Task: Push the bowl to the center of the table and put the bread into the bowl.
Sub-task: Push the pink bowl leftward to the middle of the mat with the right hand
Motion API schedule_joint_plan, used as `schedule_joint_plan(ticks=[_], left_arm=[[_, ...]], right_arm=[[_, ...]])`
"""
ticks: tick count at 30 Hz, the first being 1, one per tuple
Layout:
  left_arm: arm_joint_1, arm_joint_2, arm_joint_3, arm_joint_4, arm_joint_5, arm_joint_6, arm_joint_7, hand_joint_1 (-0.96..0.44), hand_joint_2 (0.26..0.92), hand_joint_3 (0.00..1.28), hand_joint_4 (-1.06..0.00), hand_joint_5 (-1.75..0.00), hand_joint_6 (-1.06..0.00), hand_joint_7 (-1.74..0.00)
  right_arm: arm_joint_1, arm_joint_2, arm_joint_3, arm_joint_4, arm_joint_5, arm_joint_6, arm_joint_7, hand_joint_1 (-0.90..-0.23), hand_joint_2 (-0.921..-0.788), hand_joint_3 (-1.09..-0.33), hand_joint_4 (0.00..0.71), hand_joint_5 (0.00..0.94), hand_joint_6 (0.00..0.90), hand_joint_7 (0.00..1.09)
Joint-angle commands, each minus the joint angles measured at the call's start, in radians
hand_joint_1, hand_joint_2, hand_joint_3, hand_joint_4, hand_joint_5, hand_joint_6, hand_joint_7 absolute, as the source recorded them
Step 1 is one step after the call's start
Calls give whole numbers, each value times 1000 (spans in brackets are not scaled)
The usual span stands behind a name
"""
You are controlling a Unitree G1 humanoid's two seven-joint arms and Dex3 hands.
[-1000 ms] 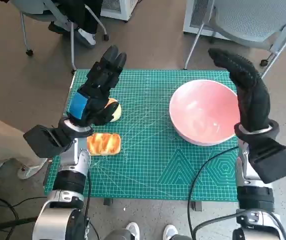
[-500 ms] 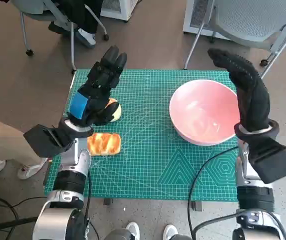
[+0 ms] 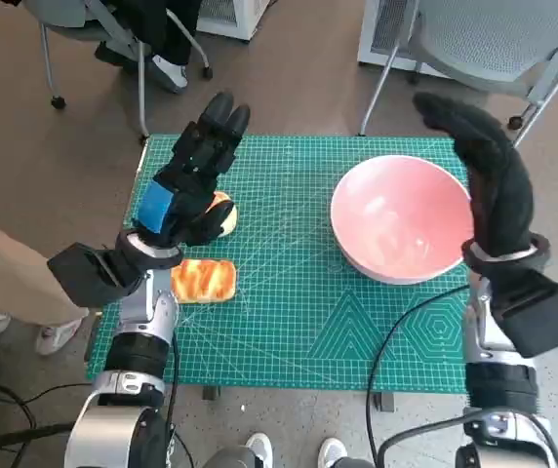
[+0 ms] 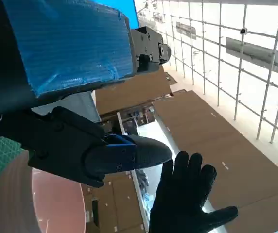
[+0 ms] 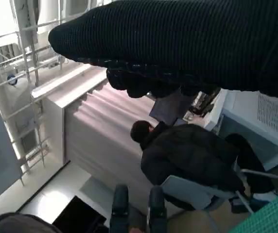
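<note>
A pink bowl (image 3: 400,216) sits on the right part of the green mat (image 3: 289,312); its rim also shows in the left wrist view (image 4: 12,204). A golden bread roll (image 3: 202,281) lies at the mat's left, near the front. My left hand (image 3: 189,177) hovers open above the mat's left side, fingers stretched away from me, over a yellowish round item. My right hand (image 3: 489,175) stands upright and open at the bowl's right rim, holding nothing. The left wrist view shows that gloved right hand (image 4: 187,204) past the bowl.
A yellowish round item (image 3: 222,216) lies under my left hand, half hidden. Chair legs (image 3: 142,88) stand beyond the mat's far left corner, and a grey chair (image 3: 494,39) at the far right. A person's leg (image 3: 6,283) is at the left. A seated person (image 5: 192,155) shows in the right wrist view.
My right hand has shifted slightly to the right, near the bowl's right rim. The person's leg at the left has moved further into view. Bowl and bread have not moved.
</note>
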Motion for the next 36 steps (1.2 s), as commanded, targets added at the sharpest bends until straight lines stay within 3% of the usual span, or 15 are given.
schedule_joint_plan(ticks=[1, 11, 21, 36], left_arm=[[-12, -5, 5, 9, -5, -6, -2, -723, 921, 412, 1, 1, -115, -24], [-10, -1, 7, 14, -2, -12, 1, -714, 921, 411, 1, 1, -116, -25], [-9, 0, 6, 13, 4, -9, 10, -713, 921, 411, 1, 1, -116, -25], [1, 8, 5, -6, 6, -7, 14, -720, 921, 411, 1, 1, -118, -26]], right_arm=[[6, -38, -47, 79, 16, -5, -13, -740, -921, -770, 185, 1, 14, 459], [-74, -102, -146, 346, 46, -37, -52, -730, -921, -770, 186, 0, 54, 395], [-154, -113, -202, 537, 92, 7, -39, -728, -921, -767, 171, 0, 83, 330], [-200, -142, -198, 691, 52, 89, -50, -759, -921, -772, 160, 1, 109, 271]])
